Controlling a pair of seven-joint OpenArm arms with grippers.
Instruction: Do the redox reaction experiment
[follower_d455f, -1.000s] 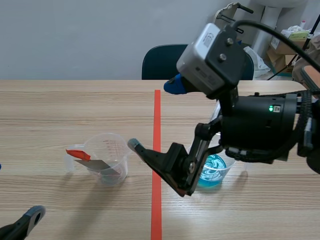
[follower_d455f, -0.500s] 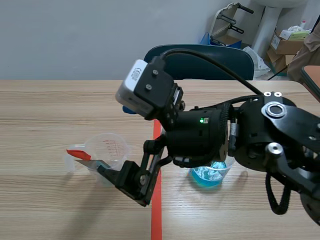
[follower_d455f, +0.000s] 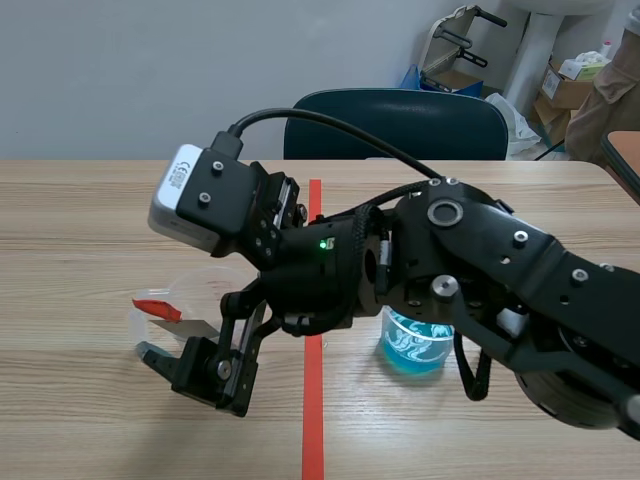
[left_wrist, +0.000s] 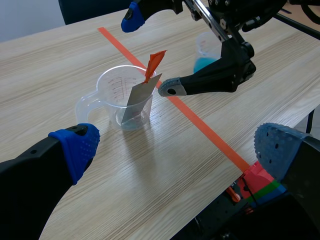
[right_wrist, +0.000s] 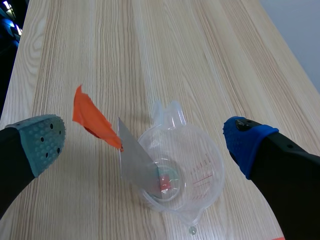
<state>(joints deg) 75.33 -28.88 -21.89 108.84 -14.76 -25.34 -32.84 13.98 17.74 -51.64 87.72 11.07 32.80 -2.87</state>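
Observation:
A clear measuring cup (right_wrist: 192, 172) stands left of the tape line, with a grey metal strip (right_wrist: 134, 159) leaning in it. The strip carries an orange-red tag (right_wrist: 91, 121) at its upper end. My right gripper (right_wrist: 142, 142) hovers open above the cup, one pad on each side of cup and strip, touching neither. In the scene view the right arm reaches past the middle and its lower finger (follower_d455f: 190, 368) hangs in front of the cup (follower_d455f: 205, 285). My left gripper (left_wrist: 177, 147) stands open a short way back from the cup (left_wrist: 122, 95). It holds nothing.
A small beaker of blue liquid (follower_d455f: 418, 345) sits right of the red tape line (follower_d455f: 313, 420), partly hidden by the right arm. A dark chair (follower_d455f: 400, 115) stands beyond the table's far edge. Bare wood lies left of and in front of the cup.
The right arm has swung left from above the blue beaker, across the tape line, and down over the measuring cup. The left gripper has left the scene view's lower corner.

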